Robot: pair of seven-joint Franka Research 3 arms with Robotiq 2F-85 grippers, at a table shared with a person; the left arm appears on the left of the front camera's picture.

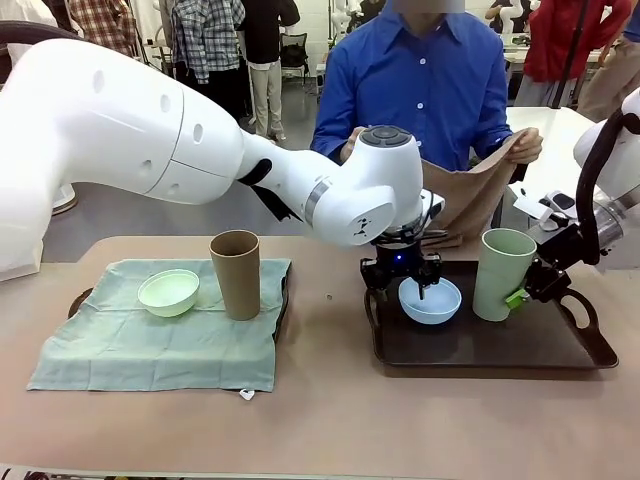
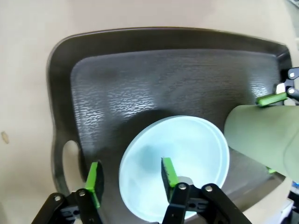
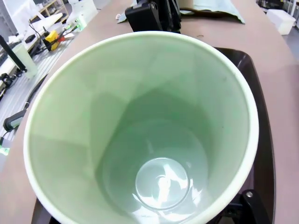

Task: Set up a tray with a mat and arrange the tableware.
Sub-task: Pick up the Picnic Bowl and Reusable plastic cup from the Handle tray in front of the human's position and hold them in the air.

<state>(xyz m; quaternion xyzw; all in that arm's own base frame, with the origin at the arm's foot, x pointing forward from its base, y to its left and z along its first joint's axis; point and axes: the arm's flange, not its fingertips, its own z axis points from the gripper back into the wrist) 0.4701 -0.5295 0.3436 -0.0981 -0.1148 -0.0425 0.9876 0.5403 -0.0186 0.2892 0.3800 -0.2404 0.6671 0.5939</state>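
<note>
Now on the dark tray (image 1: 500, 348): oblong with rounded corners and cut-out handles, its floor pebbled inside a smooth raised rim. It carries the light blue bowl (image 1: 432, 306) and the pale green cup (image 1: 503, 272).
Light blue bowl: small, round, smooth and matte, lying near the tray's left handle.
Pale green cup: tall and handleless, tapering to a glossy round bottom, upright to the right of the bowl.
Left claw (image 2: 131, 171): black fingers with green pads (image 2: 168, 171) standing apart astride the bowl's rim, one pad inside and one outside, not pressed on it.
Right claw (image 1: 518, 297): pads on either side of the cup's wall, closed on it.
Mat (image 1: 150, 350): pale green woven cloth, creased, draped over a second dark tray (image 1: 80, 299) at the left.
Mint bowl (image 1: 168, 292): shallow and round, on the mat.
Brown cup (image 1: 235, 273): tall, matte, slightly flared, upright just beside the mint bowl.
Tabletop (image 1: 330, 420): flat, dull tan.
Person's hand (image 1: 525, 148): holding a soft tan cloth (image 1: 470, 205) beyond the dark tray.
</note>
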